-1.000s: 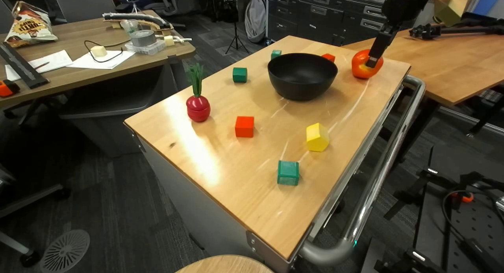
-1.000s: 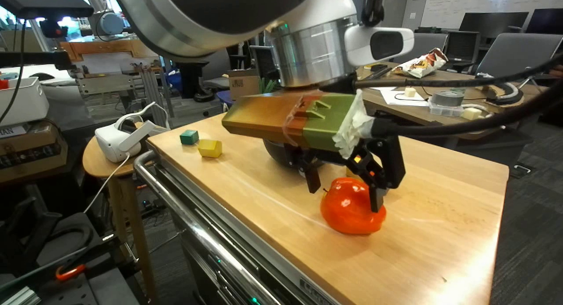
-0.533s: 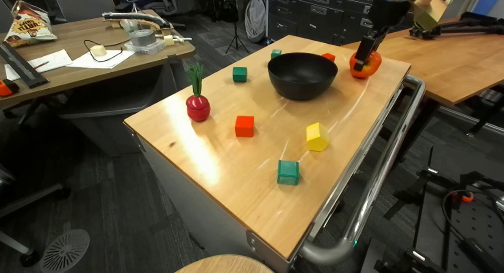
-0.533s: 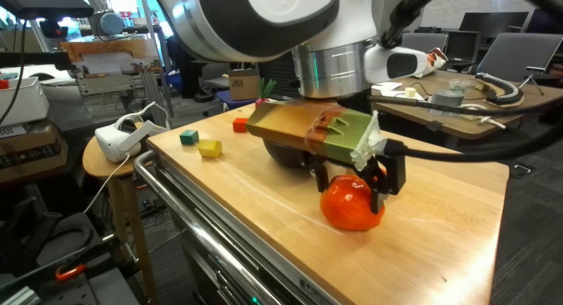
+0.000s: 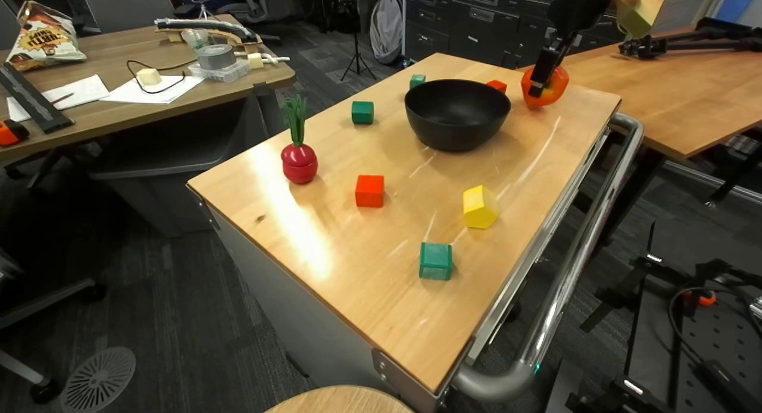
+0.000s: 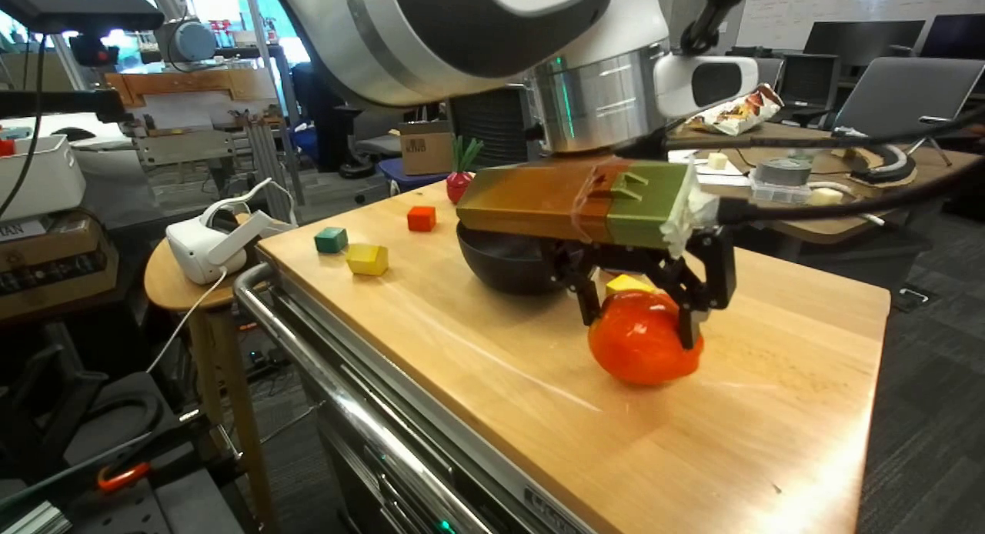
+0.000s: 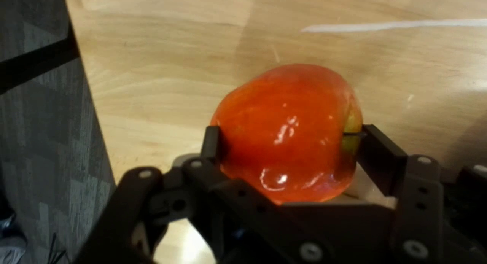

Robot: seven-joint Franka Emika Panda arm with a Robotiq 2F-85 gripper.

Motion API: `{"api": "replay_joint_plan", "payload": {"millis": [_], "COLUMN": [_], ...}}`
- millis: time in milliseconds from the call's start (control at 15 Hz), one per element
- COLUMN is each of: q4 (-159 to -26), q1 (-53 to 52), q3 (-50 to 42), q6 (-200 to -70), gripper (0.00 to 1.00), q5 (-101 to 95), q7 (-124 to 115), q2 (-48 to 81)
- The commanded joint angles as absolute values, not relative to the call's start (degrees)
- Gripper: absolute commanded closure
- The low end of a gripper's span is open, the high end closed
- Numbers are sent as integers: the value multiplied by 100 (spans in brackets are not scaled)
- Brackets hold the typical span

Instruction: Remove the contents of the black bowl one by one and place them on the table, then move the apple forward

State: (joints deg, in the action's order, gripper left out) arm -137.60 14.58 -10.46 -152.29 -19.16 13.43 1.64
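Observation:
My gripper (image 6: pixel 640 321) is shut on the apple (image 7: pixel 285 115), one finger pressed to each side in the wrist view. The apple (image 6: pixel 645 357), round and orange-red, is to the side of the bowl. The black bowl (image 5: pixel 457 115) stands upright, with nothing visible inside it. Around it on the table are the dark red fruit with green stem (image 5: pixel 300 163), an orange-red cube (image 5: pixel 369 191), a yellow block (image 5: pixel 480 208) and a green cube (image 5: pixel 436 261). Another green piece (image 5: pixel 362 113) lies near the far edge.
Behind the bowl sit a further green block (image 5: pixel 417 81) and a red block (image 5: pixel 497 87), partly hidden. Another yellow block (image 6: pixel 629 284) shows beyond the apple, under the gripper. A metal rail (image 5: pixel 571 270) runs along the table's edge. A headset (image 6: pixel 208 245) rests on a stool.
The gripper has closed around the apple. Together they have shifted, toward the bowl in one view and rightward in the other. The blocks and bowl have stayed put.

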Motion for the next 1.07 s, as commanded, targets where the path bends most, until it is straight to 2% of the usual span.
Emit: {"api": "replay_joint_plan", "payload": {"millis": [0, 133, 400, 1000], "q4": [-13827, -13703, -13014, -10859], "q1": [1263, 1186, 1025, 842], "q3": [-1069, -932, -721, -748], "q6": [-15250, -15223, -15665, -15598], "gripper": [38, 38, 38, 38], "q5": [-3154, -3466, -3675, -3528], "q7": [936, 1022, 1065, 1370], "q2": [-516, -819, -559, 1427]}}
